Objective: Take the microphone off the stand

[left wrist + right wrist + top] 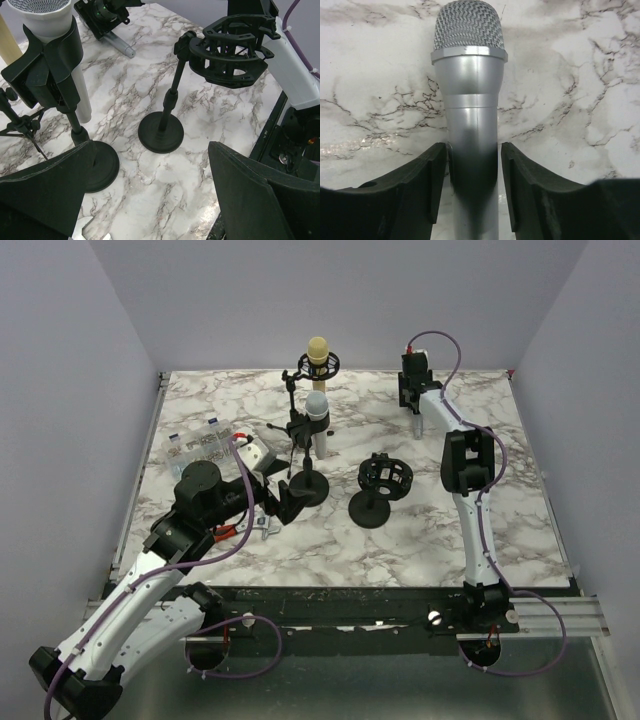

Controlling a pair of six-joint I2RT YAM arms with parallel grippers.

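Marble tops the desk (520,520) you see from above: your right pincer (412,402) at the far side is opening around the silver microphone (415,425), well apart from the empty black stand (383,485). Your left pincer (285,502) hovers high up near a second stand (308,485), which carries a white microphone (316,408). Your left wrist view shows that pincer (150,200) spread wide with nothing in it, facing the empty stand (161,132). Your right wrist view shows the fingers (420,190) opening on both sides of the microphone (470,115), its mesh head pointing away over the desk.
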